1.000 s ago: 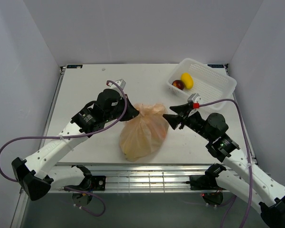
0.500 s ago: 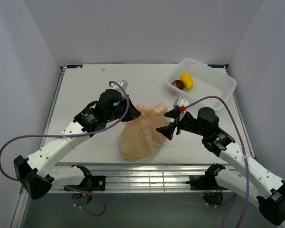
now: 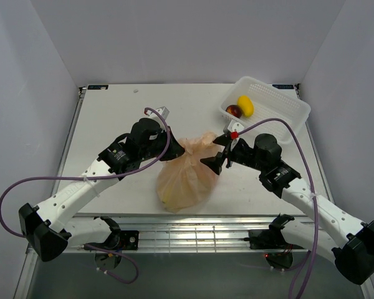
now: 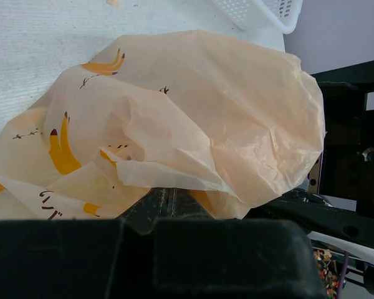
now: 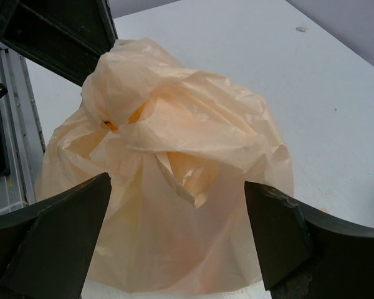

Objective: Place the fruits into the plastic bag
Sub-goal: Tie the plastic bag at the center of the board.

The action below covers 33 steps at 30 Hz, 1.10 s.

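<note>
- Nearest the camera, at the front edge of the table point(image 3: 112, 118), the left arm point(image 3: 81, 187) and the right arm point(image 3: 311, 202) reach inward from their bases toward the middle.
- Between them the plastic bag point(image 3: 186, 174) sits on the table as a crumpled peach-orange mound. Its lower part bulges and its top is gathered toward the far side.
- What lies inside the bag cannot be made out through the film. Only the printed yellow bananas and dark lettering show on it.
- The left gripper point(image 3: 174, 148) is at the bag's upper left edge. In its wrist view the jaws are pressed together with a fold of the bag's film pinched between them.
- The right gripper point(image 3: 215, 163) is just beside the bag's upper right side. Its jaws are spread wide and hold nothing.
- In the right wrist view the two dark fingers point(image 5: 56, 240) stand on either side of the bag, clear of the film.
- Farther back, at the table's far right corner, is the white lattice basket point(image 3: 280, 109), well apart from the bag.
- Two fruits lie in the basket's left end, touching or almost touching: a dark-red fruit point(image 3: 234, 111) and a yellow fruit point(image 3: 245, 104) just behind it.
</note>
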Available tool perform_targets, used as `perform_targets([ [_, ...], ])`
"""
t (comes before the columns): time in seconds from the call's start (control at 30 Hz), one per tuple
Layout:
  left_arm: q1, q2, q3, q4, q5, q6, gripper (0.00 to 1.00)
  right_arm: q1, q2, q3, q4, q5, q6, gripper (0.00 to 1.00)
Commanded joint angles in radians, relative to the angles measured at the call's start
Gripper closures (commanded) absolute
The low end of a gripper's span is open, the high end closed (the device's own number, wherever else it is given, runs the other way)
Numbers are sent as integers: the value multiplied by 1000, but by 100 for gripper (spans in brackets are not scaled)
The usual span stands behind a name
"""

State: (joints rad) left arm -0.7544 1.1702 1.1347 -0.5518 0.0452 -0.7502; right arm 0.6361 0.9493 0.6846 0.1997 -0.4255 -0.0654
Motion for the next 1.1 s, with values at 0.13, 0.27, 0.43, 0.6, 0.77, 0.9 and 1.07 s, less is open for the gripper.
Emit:
perform_targets([
  [0.13, 4, -26, -7, 27, 15, 20, 100, 0, 17, 82, 112, -128, -5, 26],
  [0.27, 3, -30, -4, 33, 12, 26, 100, 0, 51, 108, 87, -168, -10, 41],
  [0.43, 3, -29, 2, 18, -13, 19, 100, 1, 80, 139, 43, -130, -19, 92],
  [0.6, 4, -50, 33, -91, -157, -5, 100, 0, 88, 176, -101, 98, -19, 92],
  [0.77, 4, -78, 68, -157, -257, -11, 100, 0, 42, 165, -284, 261, 1, 92],
  [0.9, 4, -113, 68, -188, -280, -12, 100, 0, 3, 127, -361, 306, 22, 92],
  [1.07, 4, -124, 77, -246, -283, -17, 100, 0, -4, 90, -394, 277, 58, 92],
])
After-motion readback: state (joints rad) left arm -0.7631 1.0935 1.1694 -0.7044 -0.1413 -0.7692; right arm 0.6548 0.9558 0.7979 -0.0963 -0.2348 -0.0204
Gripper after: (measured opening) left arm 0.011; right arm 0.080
